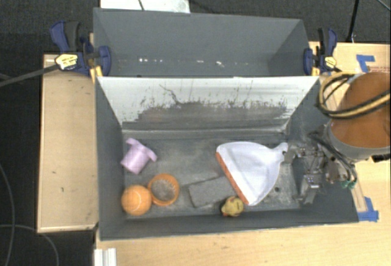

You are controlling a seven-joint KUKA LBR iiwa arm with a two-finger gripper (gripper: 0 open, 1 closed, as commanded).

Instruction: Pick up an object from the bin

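Note:
My gripper (307,180) hangs at the right end of the bin, close to the right wall and just above the floor. Directly to its left lies a white cloth with an orange edge (252,170), its right tip reaching toward the gripper. A small yellow toy (232,206) sits at the cloth's lower corner near the front wall. I see nothing held in the gripper.
A flat grey block (208,191) lies left of the cloth. Farther left are an orange round cup (164,189), an orange ball (136,200) and a lilac cup on its side (137,156). The arm with its orange cover comes in over the right rim.

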